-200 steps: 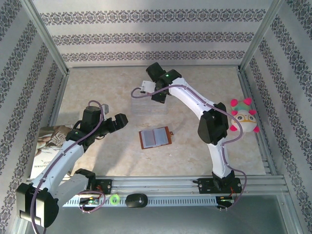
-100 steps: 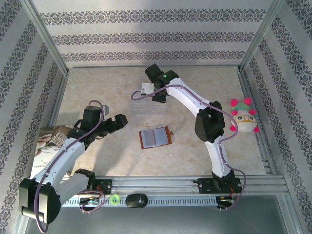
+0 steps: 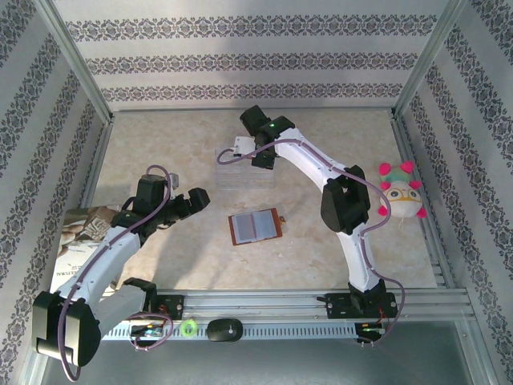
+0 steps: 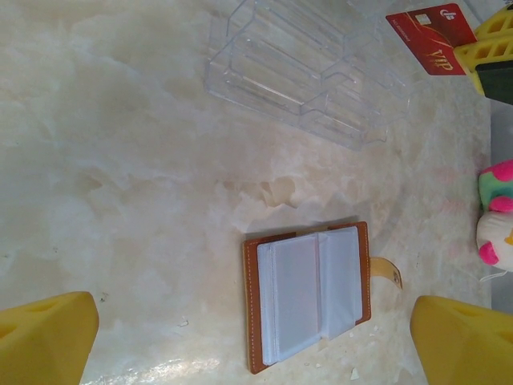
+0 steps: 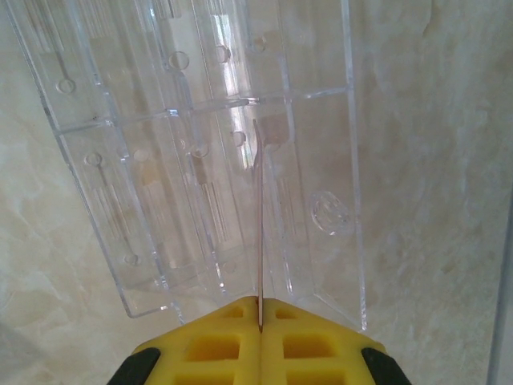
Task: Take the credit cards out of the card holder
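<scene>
The card holder [image 3: 255, 227] lies open and flat on the table, brown leather with pale empty-looking sleeves [image 4: 309, 293] and its snap tab to the right. My left gripper [image 3: 195, 200] hovers to its left, open, its yellow fingers [image 4: 44, 337] far apart with nothing between them. My right gripper [image 3: 262, 158] hangs over the clear ridged tray [image 3: 240, 175]. It is shut on a red credit card [image 4: 429, 36], which the right wrist view shows edge-on [image 5: 260, 216] between the closed yellow fingers [image 5: 313, 341], above the tray's slots [image 5: 200, 160].
A plush toy [image 3: 401, 196] sits at the right wall. A magazine [image 3: 76, 241] lies at the left edge under my left arm. Metal frame posts and patterned walls close in the table. A rail with small items [image 3: 224, 329] runs along the near edge.
My right arm has shifted slightly, elbow moving left, keeping the red card over the tray. The left arm and the card holder have stayed nearly still.
</scene>
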Tool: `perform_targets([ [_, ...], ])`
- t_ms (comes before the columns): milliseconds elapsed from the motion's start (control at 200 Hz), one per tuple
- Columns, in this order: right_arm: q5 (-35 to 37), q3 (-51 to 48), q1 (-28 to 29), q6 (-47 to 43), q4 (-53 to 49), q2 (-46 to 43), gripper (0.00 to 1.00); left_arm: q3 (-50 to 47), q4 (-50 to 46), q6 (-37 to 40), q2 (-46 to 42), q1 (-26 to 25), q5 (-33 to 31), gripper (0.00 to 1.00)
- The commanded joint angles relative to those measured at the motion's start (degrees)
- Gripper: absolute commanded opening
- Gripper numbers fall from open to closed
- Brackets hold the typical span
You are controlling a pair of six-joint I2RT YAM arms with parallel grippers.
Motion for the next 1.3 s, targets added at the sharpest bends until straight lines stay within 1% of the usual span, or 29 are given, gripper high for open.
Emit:
perform_targets([
  [0,-0.15,-0.69,-0.27,-0.72,-0.06,1.49,0.00,-0.61,1.62,-0.34,-0.20,0.90,0.85,1.00],
  [140,0.05,-0.96,-0.28,-0.69,0.61,1.67,0.00,-0.63,1.71,-0.44,-0.05,0.94,0.93,1.00],
  [205,0.49,-1.28,-0.27,-0.72,1.22,1.82,0.03,-0.64,1.76,-0.46,-0.03,0.99,0.95,1.00],
  [325,2.82,-2.31,-0.27,-0.73,3.58,1.94,0.10,-0.43,2.06,-0.51,0.19,1.09,1.91,1.00],
  [415,3.25,-2.42,-0.27,-0.57,4.78,1.74,0.13,-0.47,2.03,-0.42,0.29,1.18,2.03,1.00],
  [520,4.43,-2.61,-0.18,-0.12,6.64,1.41,0.26,-0.42,2.04,-0.42,0.29,1.27,2.36,1.00],
  [680,8.86,-4.92,0.08,-0.35,14.01,-0.45,0.32,-0.77,2.53,-0.55,-0.22,1.38,2.96,1.00],
  [814,9.05,-6.75,0.81,2.00,19.31,-3.75,0.35,-1.57,3.62,-1.28,-1.79,1.46,2.76,1.00],
  [899,6.70,-7.03,1.12,8.46,20.88,-6.34,0.37,-2.94,5.24,-2.70,-3.90,1.45,1.84,1.00],
  [1019,4.11,-11.48,2.47,23.17,24.73,-11.86,0.38,-5.18,8.88,-4.97,-6.21,1.65,1.83,1.00],
  [1079,2.58,-15.77,3.96,30.92,26.01,-14.79,0.38,-6.17,10.04,-5.89,-6.60,1.67,2.00,1.00],
  [1199,3.00,-25.79,8.20,45.03,25.78,-19.98,0.39,-8.39,11.78,-7.43,-6.82,1.71,2.48,1.00],
  [1229,2.86,-28.74,9.23,47.80,25.48,-21.34,0.39,-9.02,12.14,-7.88,-7.02,1.72,2.40,1.00],
  [1294,0.01,-35.15,11.08,52.66,25.08,-24.36,0.39,-10.32,12.42,-8.60,-7.41,1.80,2.26,1.00],
])
